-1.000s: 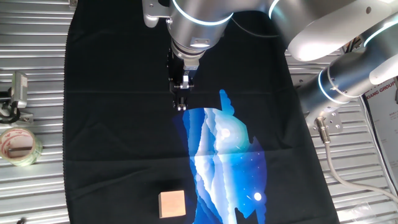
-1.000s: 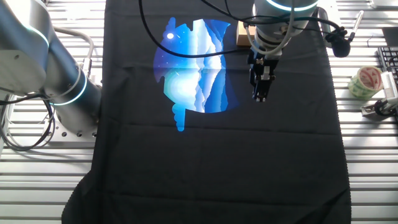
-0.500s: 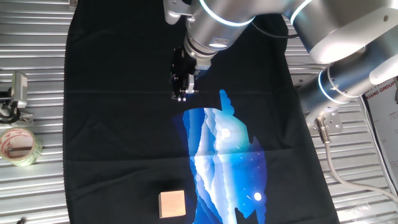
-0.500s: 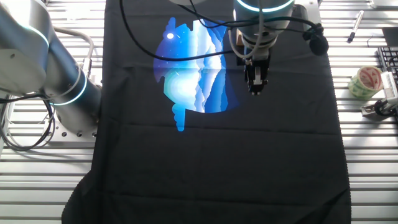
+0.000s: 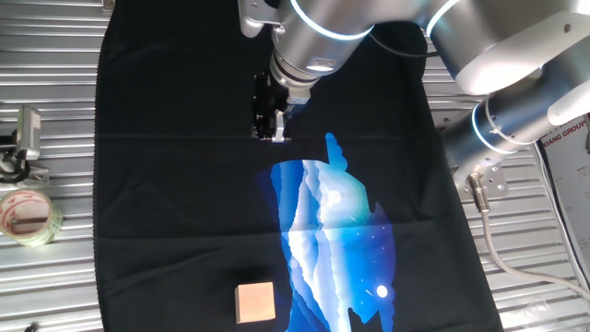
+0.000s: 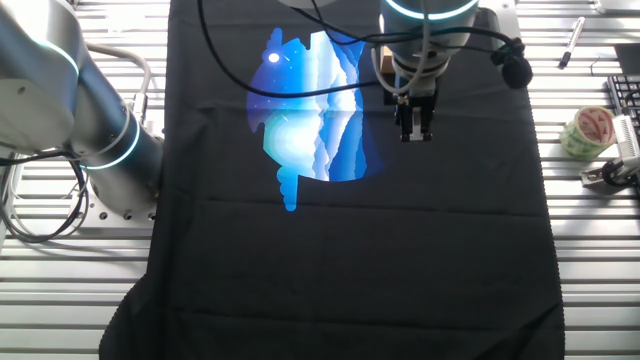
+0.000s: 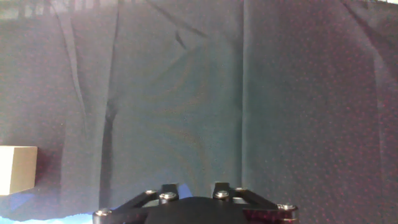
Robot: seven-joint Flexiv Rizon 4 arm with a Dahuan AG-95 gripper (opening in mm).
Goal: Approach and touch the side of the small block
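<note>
Since the earlier frames the gripper (image 5: 271,135) has stayed roughly in place over the black cloth (image 5: 166,184), away from the small block (image 5: 255,302), which sits near the cloth's edge beside the blue print (image 5: 332,240). Fingers look pressed together. Nothing lies between them; a tape roll (image 5: 26,218) rests aside on the tabletop (image 5: 46,286).
</note>
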